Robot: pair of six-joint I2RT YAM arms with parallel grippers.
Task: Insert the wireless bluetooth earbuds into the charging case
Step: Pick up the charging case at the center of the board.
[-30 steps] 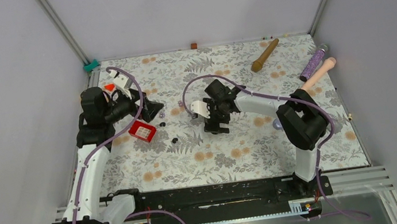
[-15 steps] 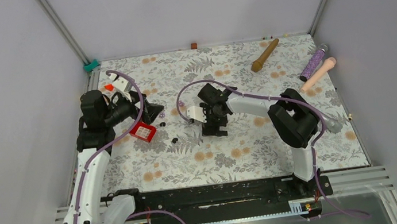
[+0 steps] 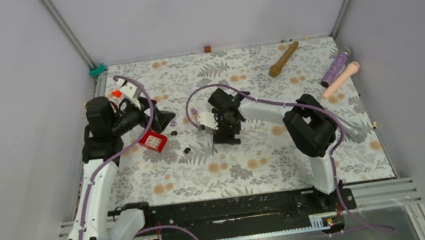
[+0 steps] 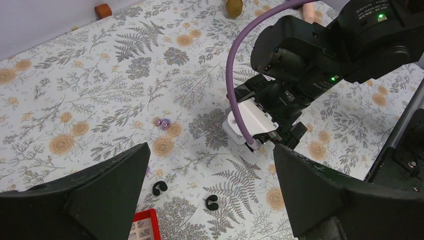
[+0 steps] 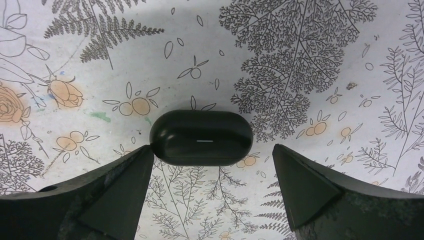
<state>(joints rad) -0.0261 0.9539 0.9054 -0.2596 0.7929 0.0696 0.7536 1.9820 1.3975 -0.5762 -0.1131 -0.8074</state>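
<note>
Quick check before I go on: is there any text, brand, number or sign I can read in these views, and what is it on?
No text reads clearly enough to quote.
White print on the right arm's black joint housing: too small and blurred to read.
Charging case: no lettering, only a short pale dash on its front.
Red tray: pale pattern inside, nothing legible.

A red tray [image 3: 153, 141] sits left on the floral cloth [image 3: 264, 156]. A brown stick [image 3: 283, 60], glittery purple rod [image 3: 336, 67] and pink rod [image 3: 341, 79] lie far right.

Bright even light; poss. slight blur.
</note>
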